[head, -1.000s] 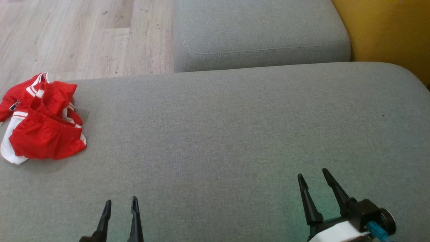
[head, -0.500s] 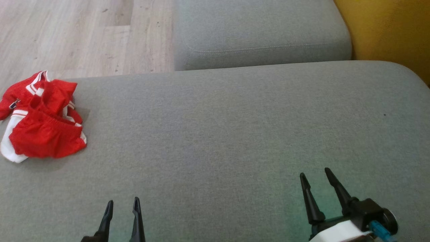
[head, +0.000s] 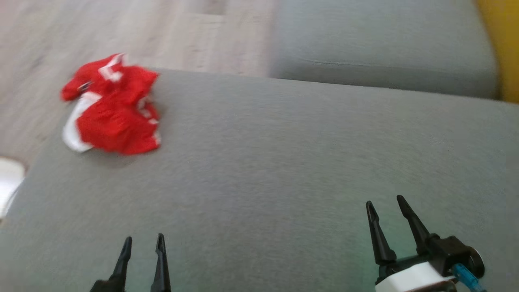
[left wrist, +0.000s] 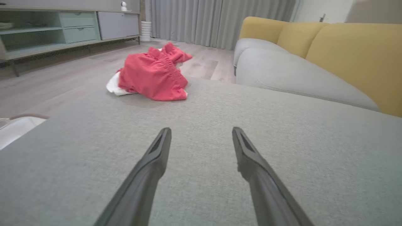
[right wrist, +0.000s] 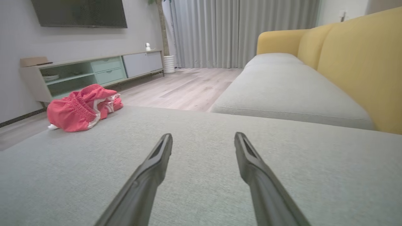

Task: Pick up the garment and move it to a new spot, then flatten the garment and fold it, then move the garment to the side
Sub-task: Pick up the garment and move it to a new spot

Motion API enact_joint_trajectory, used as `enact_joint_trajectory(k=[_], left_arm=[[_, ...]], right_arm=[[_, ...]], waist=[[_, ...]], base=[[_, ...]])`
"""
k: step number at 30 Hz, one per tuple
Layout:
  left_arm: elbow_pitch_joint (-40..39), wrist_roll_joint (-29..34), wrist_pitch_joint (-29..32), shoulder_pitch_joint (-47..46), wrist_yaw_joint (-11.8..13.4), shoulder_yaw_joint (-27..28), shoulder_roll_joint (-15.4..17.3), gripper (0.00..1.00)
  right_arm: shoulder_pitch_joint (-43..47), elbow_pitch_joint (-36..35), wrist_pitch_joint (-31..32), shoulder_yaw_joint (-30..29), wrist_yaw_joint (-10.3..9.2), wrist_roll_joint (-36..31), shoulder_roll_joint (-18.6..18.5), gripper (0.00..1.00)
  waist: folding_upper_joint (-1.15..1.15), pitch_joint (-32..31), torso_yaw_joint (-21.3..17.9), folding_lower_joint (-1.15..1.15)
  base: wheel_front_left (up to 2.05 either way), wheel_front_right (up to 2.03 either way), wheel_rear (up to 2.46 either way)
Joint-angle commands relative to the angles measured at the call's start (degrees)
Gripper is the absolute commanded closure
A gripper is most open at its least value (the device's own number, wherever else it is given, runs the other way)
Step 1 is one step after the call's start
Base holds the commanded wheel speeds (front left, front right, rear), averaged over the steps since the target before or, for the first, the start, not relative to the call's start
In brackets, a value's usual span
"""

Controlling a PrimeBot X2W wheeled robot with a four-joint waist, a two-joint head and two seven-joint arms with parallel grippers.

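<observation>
Nearest, the left gripper point(head: 144, 238) and right gripper point(head: 384, 201) hover low over the grey seat cushion point(head: 284, 162), each with its jaws spread wide and nothing between them. Over the cushion they have swung a little left from where they were a second ago.

The head view has changed too. It is now smeared with motion and the whole scene has slid to the right, so the camera has turned left; the things themselves have not moved.

Farther off, the red garment point(head: 113, 109), shorts judging by the gathered waistband and white trim, lies crumpled at the cushion's far left corner, by the edge above the wooden floor point(head: 182, 36). It is well apart from both grippers and untouched. Beyond are the second grey cushion point(head: 385, 48) and the yellow backrest point(head: 507, 48).

The turn looks like the robot facing the garment before the first pick. The left arm has the shorter reach.
</observation>
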Motion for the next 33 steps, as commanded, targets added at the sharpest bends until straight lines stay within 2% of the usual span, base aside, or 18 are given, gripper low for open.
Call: enact_joint_trajectory(k=[1, 8, 15, 20, 26, 33], left_arm=[[-2.3, 0.25, -0.18, -2.66, 0.37, 1.63, 0.57, 0.0], [-3.85, -0.34, -0.07, -2.07, 1.06, 2.35, 1.11, 0.0], [-4.05, -0.94, -0.24, -1.46, 1.47, 2.67, 1.29, 0.0], [-4.58, -1.49, -0.75, -1.01, 2.01, 3.13, 1.14, 0.0], [-6.89, -3.91, -1.22, -1.98, 1.35, 4.07, 0.59, 0.0], [-18.75, -5.24, 0.47, -9.62, 1.57, 7.98, 3.58, 0.0]], right_arm=[[-1.37, -2.09, -0.62, 1.61, -0.04, 0.24, -0.5, 0.0], [-2.13, -2.13, -0.62, 2.7, -0.04, -0.07, -0.5, 0.0], [-2.85, -2.13, -0.62, 3.6, -0.04, -0.44, -0.5, 0.0], [-3.43, -2.58, -0.62, 4.83, -0.04, -0.58, -0.5, 0.0], [-4.12, -3.36, -0.62, 4.56, -0.04, -1.42, -0.5, 0.0], [-6.54, -6.32, 0.58, 2.38, -0.04, -4.29, -0.5, 0.0]], waist=[[0.0, 0.5, 5.91, 0.0], [0.0, 1.25, 13.94, 0.0], [0.0, 1.31, 18.09, 0.0], [0.0, 1.58, 18.38, 0.0], [0.0, 2.76, 17.34, 0.0], [0.0, 7.49, 13.56, 0.0]], base=[[0.0, 0.0, 0.0], [0.0, 0.0, 0.0], [0.0, 0.0, 0.0], [0.0, 0.0, 0.0], [0.0, 0.0, 0.0], [0.0, 0.0, 0.0]])
